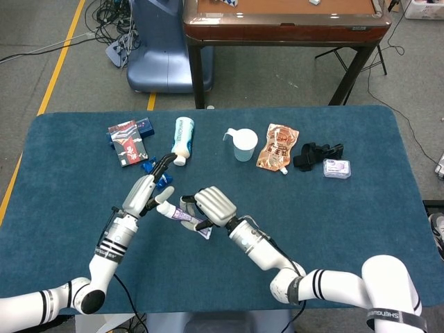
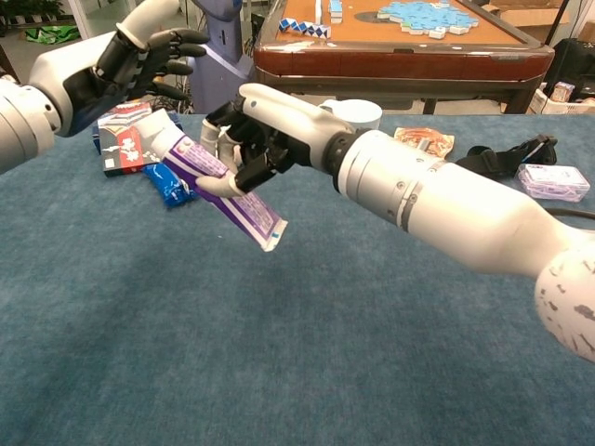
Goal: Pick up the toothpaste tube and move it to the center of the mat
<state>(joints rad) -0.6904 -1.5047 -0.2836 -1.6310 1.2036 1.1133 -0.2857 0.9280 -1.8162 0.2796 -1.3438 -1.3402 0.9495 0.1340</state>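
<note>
My right hand (image 1: pixel 214 205) (image 2: pixel 256 130) grips a white and purple toothpaste tube (image 2: pixel 216 181) (image 1: pixel 182 215) above the blue mat (image 1: pixel 291 201). The tube tilts, its white cap end up to the left and its flat crimped end down to the right. My left hand (image 1: pixel 147 192) (image 2: pixel 139 58) is open, fingers spread, just left of the tube's cap end. In the head view its fingertips come very near the cap; I cannot tell whether they touch.
Along the mat's far side lie a red and blue box (image 1: pixel 127 141), a blue wrapper (image 2: pixel 168 182), a white bottle (image 1: pixel 182 139), a white cup (image 1: pixel 243 144), an orange pouch (image 1: pixel 277 147), a black strap (image 1: pixel 317 154) and a small clear case (image 1: pixel 336 168). A wooden table (image 1: pixel 284 21) stands behind.
</note>
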